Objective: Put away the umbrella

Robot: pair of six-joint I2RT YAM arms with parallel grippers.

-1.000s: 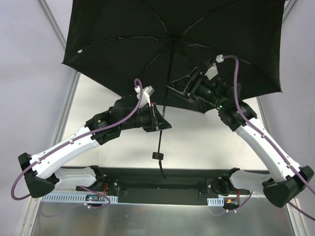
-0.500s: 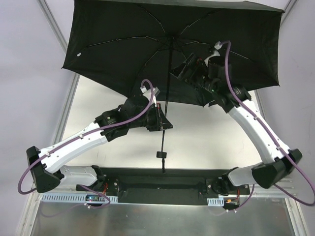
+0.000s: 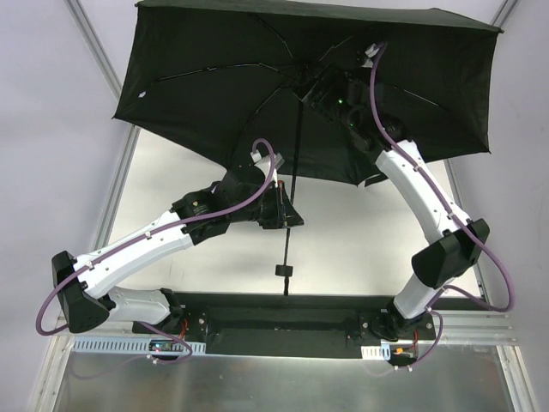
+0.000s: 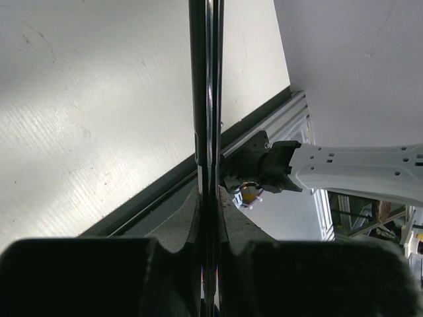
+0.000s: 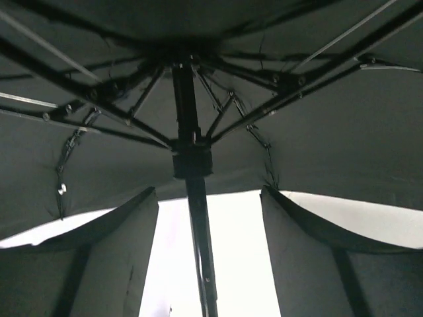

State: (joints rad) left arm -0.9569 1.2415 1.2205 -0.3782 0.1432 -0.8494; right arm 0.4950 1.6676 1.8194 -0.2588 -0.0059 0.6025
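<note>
The umbrella (image 3: pixel 206 77) stands open over the bench (image 3: pixel 360 240), its shaft (image 3: pixel 297 146) running twelve to six. The left pincer (image 3: pixel 288 215) is clamped on it mid-length. The right pincer (image 5: pixel 201 224), jaws apart, straddles the shaft, with the runner (image 5: pixel 192 162) just ahead at twelve.

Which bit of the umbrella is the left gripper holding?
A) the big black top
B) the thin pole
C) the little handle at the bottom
B: the left gripper is shut on the thin pole, above the handle, which hangs free, and below the open top.
</note>
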